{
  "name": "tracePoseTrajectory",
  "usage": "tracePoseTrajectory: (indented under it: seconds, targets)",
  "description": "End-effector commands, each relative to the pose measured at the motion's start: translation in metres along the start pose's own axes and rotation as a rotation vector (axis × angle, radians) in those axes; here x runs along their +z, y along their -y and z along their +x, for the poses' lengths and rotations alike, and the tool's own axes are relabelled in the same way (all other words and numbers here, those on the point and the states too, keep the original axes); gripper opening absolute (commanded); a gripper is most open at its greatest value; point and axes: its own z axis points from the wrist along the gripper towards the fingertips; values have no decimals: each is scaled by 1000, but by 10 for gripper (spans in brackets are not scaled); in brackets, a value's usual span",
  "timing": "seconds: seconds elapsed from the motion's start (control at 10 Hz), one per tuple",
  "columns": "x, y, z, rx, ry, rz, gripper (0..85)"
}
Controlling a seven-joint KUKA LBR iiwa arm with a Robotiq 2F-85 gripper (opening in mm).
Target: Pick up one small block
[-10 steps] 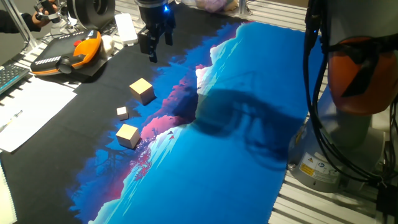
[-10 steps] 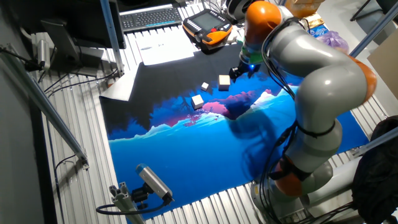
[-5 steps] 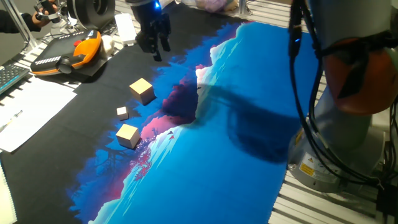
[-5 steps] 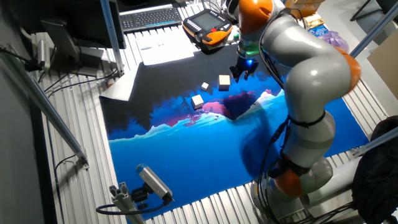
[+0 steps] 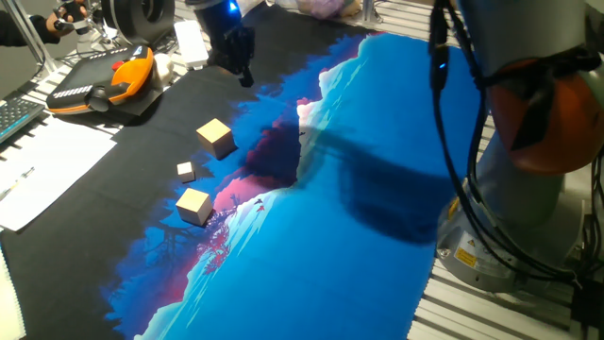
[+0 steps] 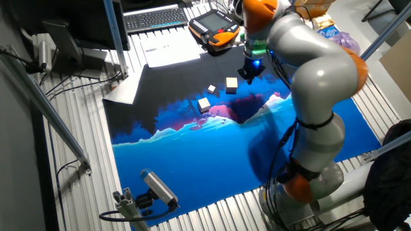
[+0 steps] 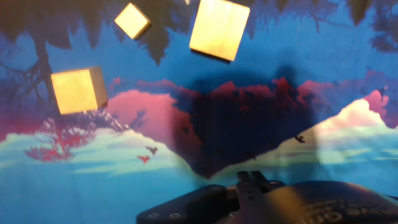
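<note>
I am holding my gripper (image 5: 240, 71) still beyond the nearer small block (image 5: 216, 136). Its jaws are closing, nearly shut.

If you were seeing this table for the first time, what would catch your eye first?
The vivid blue and pink mountain-print mat covering the table stands out at once. On its dark edge sit two tan wooden cubes with a tiny pale cube between them. The grey-and-orange arm reaches over, its pincer hanging beyond the farther cube.
</note>
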Motion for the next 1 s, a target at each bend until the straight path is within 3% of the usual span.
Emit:
tracePoseTrajectory:
  seconds: [0.0, 0.8, 0.9]
  targets:
    - [0, 0, 0, -4, 78, 2, 0]
    - [1, 1, 1, -12, 72, 1, 0]
    - [1, 1, 1, 3, 85, 12, 0]
